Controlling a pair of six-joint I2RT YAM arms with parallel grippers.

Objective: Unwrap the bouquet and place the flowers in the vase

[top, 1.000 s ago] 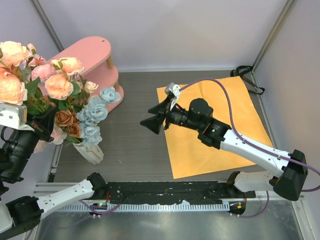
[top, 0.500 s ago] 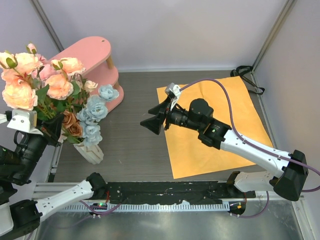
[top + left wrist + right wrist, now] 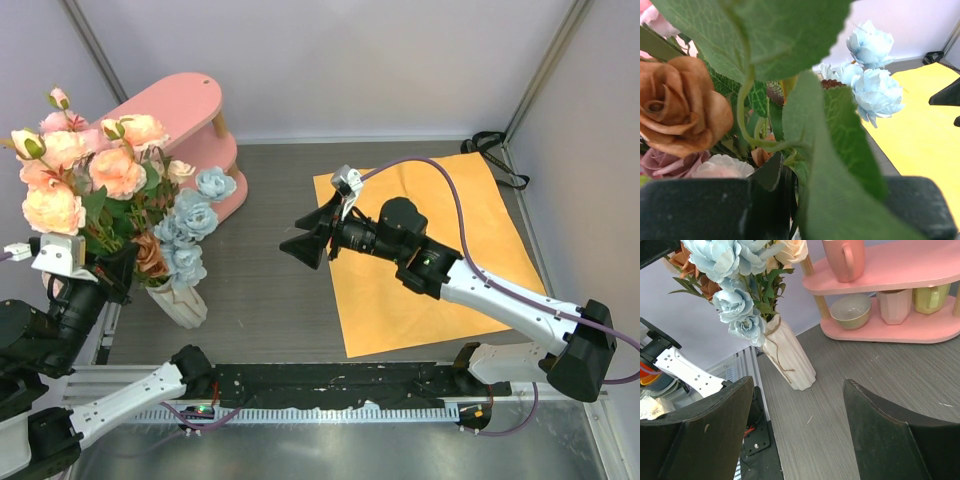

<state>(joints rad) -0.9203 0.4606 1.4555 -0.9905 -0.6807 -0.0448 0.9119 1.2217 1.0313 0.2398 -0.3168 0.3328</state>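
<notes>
Top external view: left gripper [image 3: 113, 263] clamped on stems of the flowers [image 3: 95, 175], bunch up-left of the vase [image 3: 186, 303]. Right gripper [image 3: 310, 236] jaws apart, empty, well right of the vase over the bare grey table. Best bet: lower stems straight into the rim, slowly, so the vase doesn't tip. Right wrist shows blue-bloom stems already inside the vase.

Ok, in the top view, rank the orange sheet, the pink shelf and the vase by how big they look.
1. orange sheet, largest, though the right arm covers part.
2. pink shelf, partly hidden by flowers.
3. vase, smallest; only its lower body shows.
</notes>
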